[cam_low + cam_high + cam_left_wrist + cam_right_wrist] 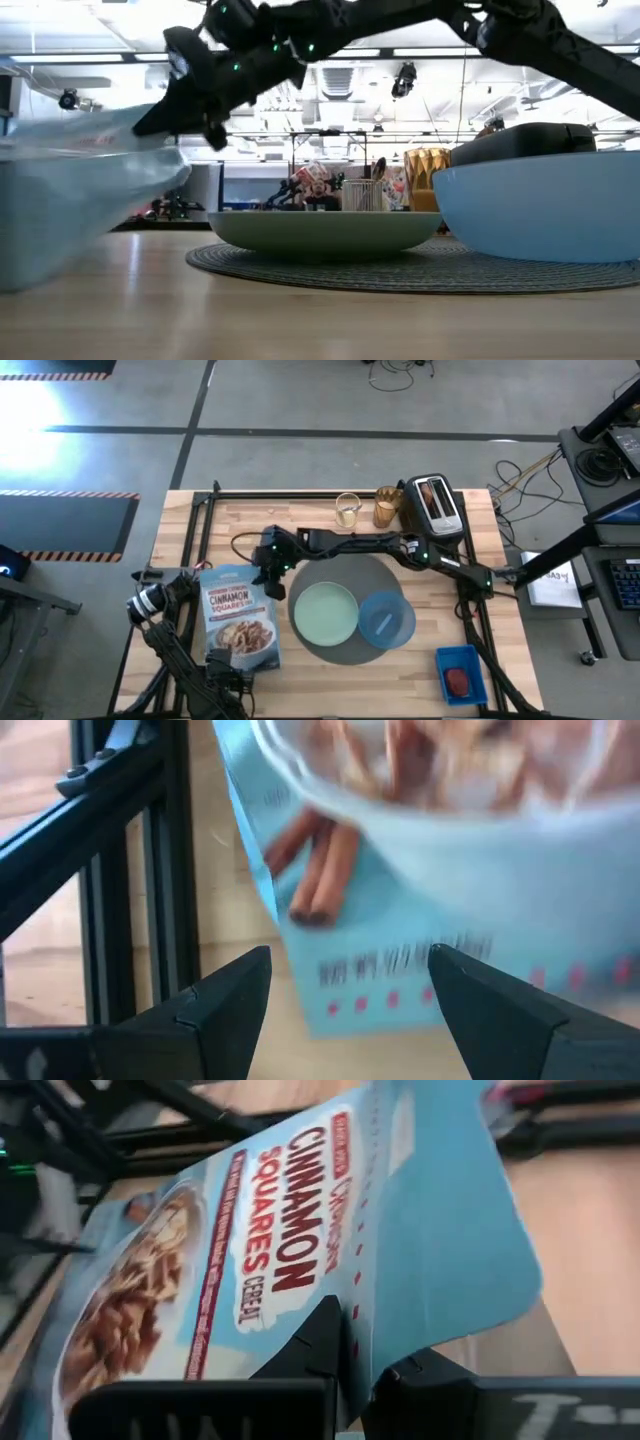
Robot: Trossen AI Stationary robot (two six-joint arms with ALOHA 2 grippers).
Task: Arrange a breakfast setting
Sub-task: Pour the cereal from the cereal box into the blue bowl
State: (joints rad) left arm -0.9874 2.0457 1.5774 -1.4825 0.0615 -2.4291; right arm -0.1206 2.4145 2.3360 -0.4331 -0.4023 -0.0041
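A pale blue bag of cinnamon cereal squares [240, 618] lies at the table's left, and my right gripper [272, 582] is shut on its top right corner. My left gripper [350, 1000] stands open at the bag's bottom end [400, 970]; I cannot tell whether it touches. A pale green plate [325, 612] and a blue bowl [386, 618] rest on the round dark-grey mat [350, 575]. An amber glass [387, 508] stands at the far edge. A toast slice sits in the toaster [437, 503]. A red food piece [458, 680] lies in a blue tray. My right gripper pinches the bag's top right corner [352, 1315] between its two fingers, at the red dotted tear line. The fingers come from the table's right, slanting down. The bag's top end [90, 165] is raised, and the flap above the tear line [450, 1230] curls over.
A clear glass [347, 510] with cutlery in it stands next to the amber one. A black frame [205, 525] runs along the table's left and far sides. Bare wood shows at the near middle [380, 685]. A person shows in the room beyond the table [318, 190].
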